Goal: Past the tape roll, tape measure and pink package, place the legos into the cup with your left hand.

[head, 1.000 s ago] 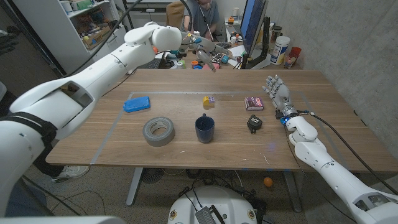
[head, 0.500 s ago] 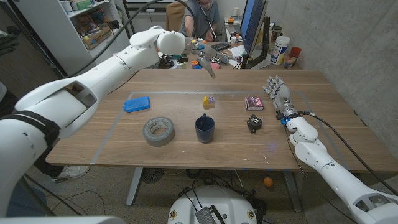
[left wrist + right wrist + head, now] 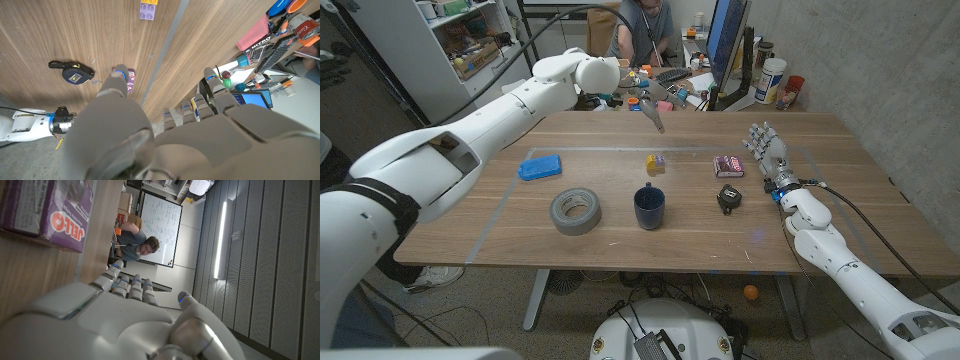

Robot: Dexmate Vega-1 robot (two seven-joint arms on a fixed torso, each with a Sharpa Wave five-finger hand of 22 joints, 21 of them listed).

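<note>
Cluttered shelving, a monitor and a seated person (image 3: 642, 22) are seen behind the wooden table (image 3: 840, 215). Compared with one second ago, the left arm is seen drawn slightly back and lowered over the table's far edge; the objects on the table are unchanged in position.

The left hand (image 3: 646, 100) is held in the air above the far edge, fingers extended and apart, with nothing grasped. In the left wrist view the hand (image 3: 165, 135) is seen from behind, with the lego (image 3: 148, 8), the pink package (image 3: 128, 79) and the tape measure (image 3: 74, 72) on the table beyond it.

The right hand (image 3: 767, 152) is positioned at the table's right side, palm upright, fingers extended and apart, empty. It stands near the pink package (image 3: 727, 165), which shows close up in the right wrist view (image 3: 47, 210).

The legos (image 3: 655, 162), a yellow and purple piece, lie on the table just behind the dark blue cup (image 3: 649, 207), apart from it. No contents can be made out in the cup. The tape roll (image 3: 575, 211) lies to the left of the cup, the tape measure (image 3: 728, 198) to its right. A blue sponge-like block (image 3: 539, 166) lies further left.
</note>
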